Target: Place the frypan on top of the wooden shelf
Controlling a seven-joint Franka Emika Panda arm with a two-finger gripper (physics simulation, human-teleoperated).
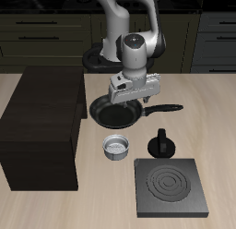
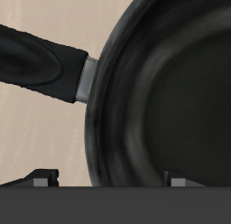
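Note:
The frypan (image 1: 114,114) is a round black pan lying on the table beside the wooden shelf (image 1: 41,126), its long handle (image 1: 164,109) pointing away from the shelf. The gripper (image 1: 126,97) hangs close above the pan's rim, near where the handle joins. In the wrist view the pan (image 2: 171,110) fills most of the frame, and the handle (image 2: 36,63) meets it through a grey neck. The gripper (image 2: 112,182) is open, with its two fingertips (image 2: 43,179) wide apart and nothing between them. The shelf's flat dark top is bare.
A small grey metal bowl (image 1: 116,147) stands just in front of the pan. The stove's round black knob (image 1: 162,143) stands beside it. A square black stove plate (image 1: 172,186) with rings lies near the table's front edge.

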